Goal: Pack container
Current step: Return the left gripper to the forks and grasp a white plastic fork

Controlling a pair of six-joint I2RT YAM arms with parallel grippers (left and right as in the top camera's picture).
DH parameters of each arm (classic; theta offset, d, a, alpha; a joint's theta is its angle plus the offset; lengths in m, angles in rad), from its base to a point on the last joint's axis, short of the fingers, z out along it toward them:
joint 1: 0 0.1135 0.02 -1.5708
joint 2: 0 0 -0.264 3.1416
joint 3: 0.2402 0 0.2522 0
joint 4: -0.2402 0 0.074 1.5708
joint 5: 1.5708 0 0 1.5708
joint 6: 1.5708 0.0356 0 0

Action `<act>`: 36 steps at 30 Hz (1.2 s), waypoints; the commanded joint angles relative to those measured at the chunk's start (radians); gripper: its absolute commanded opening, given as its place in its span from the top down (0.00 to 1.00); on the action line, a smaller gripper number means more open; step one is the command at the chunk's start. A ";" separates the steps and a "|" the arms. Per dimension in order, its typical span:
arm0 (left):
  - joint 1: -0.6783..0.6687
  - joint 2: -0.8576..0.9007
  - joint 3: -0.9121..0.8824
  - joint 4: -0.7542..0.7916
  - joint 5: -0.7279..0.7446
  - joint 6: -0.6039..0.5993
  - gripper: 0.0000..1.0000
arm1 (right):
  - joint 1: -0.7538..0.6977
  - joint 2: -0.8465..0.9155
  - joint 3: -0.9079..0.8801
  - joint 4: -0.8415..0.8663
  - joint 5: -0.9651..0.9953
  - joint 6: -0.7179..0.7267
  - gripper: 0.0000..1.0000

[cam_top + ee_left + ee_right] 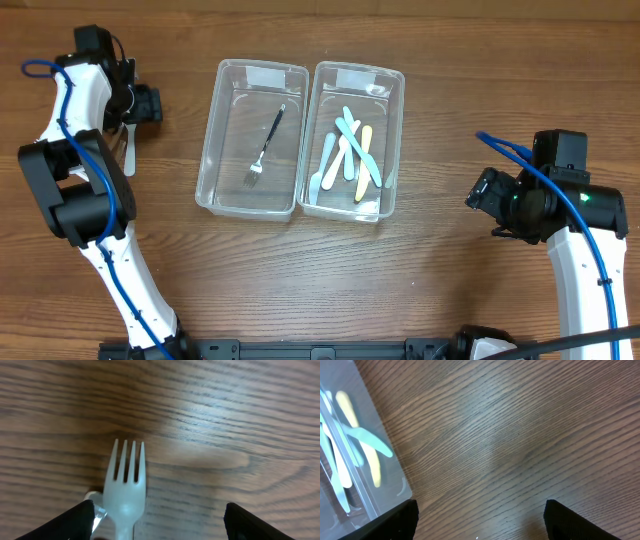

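Note:
Two clear plastic containers stand side by side mid-table. The left container (212,130) holds a black fork (266,146). The right container (392,140) holds several pastel utensils (349,152), blue, yellow and white; they also show in the right wrist view (360,442). A white plastic fork (128,152) lies on the table at the far left. My left gripper (159,509) is open and low over the white fork (127,491), which lies between the fingers, close to the left one. My right gripper (481,506) is open and empty over bare wood, right of the right container (395,487).
The wooden table (450,80) runs all around the containers. My left arm (90,190) stands along the left edge and my right arm (575,260) at the right. A small clear piece (99,514) shows beside the left finger.

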 commanded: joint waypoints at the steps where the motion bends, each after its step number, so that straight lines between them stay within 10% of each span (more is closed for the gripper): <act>1: 0.007 0.037 -0.004 0.022 -0.004 0.008 0.17 | 0.005 -0.002 0.003 -0.001 -0.002 -0.004 0.18; 11: 0.006 0.054 -0.004 0.031 -0.003 0.005 0.19 | 0.005 -0.002 0.003 -0.003 -0.001 -0.004 0.18; 36: 0.005 0.054 -0.004 0.011 -0.003 0.005 0.64 | 0.005 -0.002 0.003 -0.003 0.006 -0.004 0.18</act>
